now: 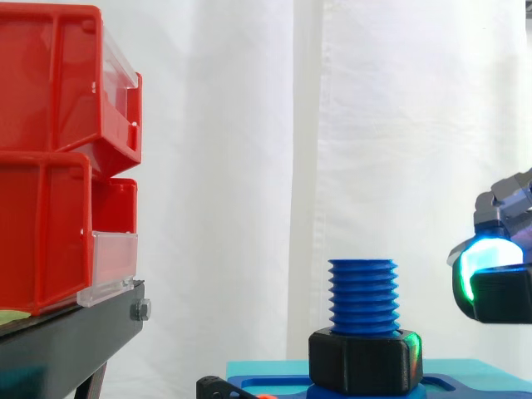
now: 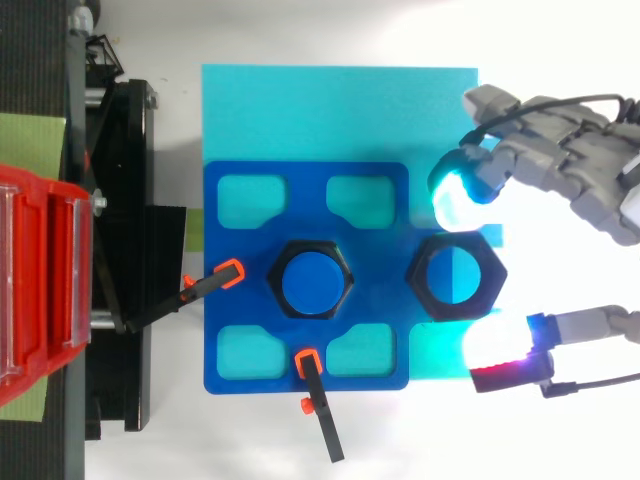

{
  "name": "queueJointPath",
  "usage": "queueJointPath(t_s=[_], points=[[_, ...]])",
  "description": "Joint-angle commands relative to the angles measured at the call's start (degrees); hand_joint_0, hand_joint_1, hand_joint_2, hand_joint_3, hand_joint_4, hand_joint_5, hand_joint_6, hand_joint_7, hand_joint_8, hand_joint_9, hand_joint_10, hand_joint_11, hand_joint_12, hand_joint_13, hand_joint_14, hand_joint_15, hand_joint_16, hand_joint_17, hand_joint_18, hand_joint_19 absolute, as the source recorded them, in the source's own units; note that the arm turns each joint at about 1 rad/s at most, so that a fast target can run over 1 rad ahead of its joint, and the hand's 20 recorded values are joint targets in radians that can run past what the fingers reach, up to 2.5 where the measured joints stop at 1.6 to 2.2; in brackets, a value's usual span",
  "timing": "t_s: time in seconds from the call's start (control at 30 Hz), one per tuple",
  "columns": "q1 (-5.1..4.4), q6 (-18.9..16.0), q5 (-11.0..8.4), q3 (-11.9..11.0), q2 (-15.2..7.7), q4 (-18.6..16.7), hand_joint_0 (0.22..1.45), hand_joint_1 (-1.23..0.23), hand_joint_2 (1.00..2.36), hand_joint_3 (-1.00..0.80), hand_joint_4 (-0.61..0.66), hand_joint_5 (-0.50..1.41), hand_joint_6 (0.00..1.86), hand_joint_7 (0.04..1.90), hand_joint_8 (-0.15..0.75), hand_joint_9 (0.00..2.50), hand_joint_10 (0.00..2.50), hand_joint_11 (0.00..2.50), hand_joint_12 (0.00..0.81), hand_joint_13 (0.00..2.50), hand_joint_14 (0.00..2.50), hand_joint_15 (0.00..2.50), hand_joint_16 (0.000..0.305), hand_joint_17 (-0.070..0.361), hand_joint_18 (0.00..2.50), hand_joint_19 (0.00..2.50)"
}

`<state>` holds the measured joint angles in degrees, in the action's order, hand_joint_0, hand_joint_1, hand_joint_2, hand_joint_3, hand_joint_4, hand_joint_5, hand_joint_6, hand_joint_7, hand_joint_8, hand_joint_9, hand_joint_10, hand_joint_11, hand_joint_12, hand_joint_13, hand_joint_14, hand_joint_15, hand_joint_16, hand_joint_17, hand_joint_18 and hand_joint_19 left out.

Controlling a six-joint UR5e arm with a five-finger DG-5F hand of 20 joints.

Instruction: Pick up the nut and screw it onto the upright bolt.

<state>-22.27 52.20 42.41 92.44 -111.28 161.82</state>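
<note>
Fingers holding either side of the loose nut, right of centre in the top view.

My hand (image 2: 585,165) comes in from the right edge with its fingers apart. A cyan-glowing pad (image 2: 456,196) sits just above the black nut (image 2: 418,275) in the frame, and my thumb pad (image 2: 497,345) sits just below it. Both touch it. The nut is held in the air over the right edge of the blue plate (image 2: 305,180). The upright blue bolt (image 1: 362,295) stands at the plate's centre, with a second black nut (image 1: 364,362) around its base. Red bins (image 1: 50,166) stand at the far left.
</note>
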Motion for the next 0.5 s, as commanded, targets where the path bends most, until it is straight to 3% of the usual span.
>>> queueJointPath(t_s=[0.0, 0.13, 0.17, 0.3, 0.33, 0.47], points=[[0.65, -0.1, 1.10, 0.0, 0.7, 0.7, 0.50, -0.77, 1.00, -0.50, 0.24, -0.21, 0.50, 1.25, 0.274, 0.26, 0.00, 0.00, 0.358, 0.41, 0.00, 0.00, 0.053, 0.120, 0.44, 0.07], [1.53, -0.1, 2.77, -0.1, 1.6, 0.5, 0.50, -0.77, 1.00, -0.50, 0.23, -0.20, 0.50, 1.25, 0.273, 0.26, 0.00, 0.00, 0.358, 0.41, 0.00, 0.00, 0.053, 0.120, 0.44, 0.07], [2.85, -0.1, 4.70, -1.1, 1.8, 0.4, 0.50, -0.77, 1.00, -0.50, 0.23, -0.20, 0.50, 1.25, 0.273, 0.26, 0.00, 0.00, 0.358, 0.41, 0.00, 0.00, 0.053, 0.120, 0.44, 0.07], [4.34, 0.0, 7.34, -3.5, 1.8, 0.3, 0.50, -0.76, 1.00, -0.50, 0.23, -0.20, 0.50, 1.26, 0.274, 0.26, 0.00, 0.00, 0.358, 0.41, 0.00, 0.00, 0.053, 0.120, 0.44, 0.07], [5.04, 0.1, 9.01, -4.9, 1.8, 0.2, 0.50, -0.76, 1.00, -0.50, 0.23, -0.20, 0.50, 1.26, 0.275, 0.26, 0.00, 0.00, 0.358, 0.41, 0.00, 0.00, 0.053, 0.120, 0.44, 0.07], [5.66, 0.2, 11.82, -6.3, 1.8, -0.8, 0.50, -0.76, 1.00, -0.50, 0.24, -0.20, 0.50, 1.26, 0.276, 0.27, 0.00, 0.00, 0.358, 0.41, 0.00, 0.00, 0.053, 0.120, 0.43, 0.07]])
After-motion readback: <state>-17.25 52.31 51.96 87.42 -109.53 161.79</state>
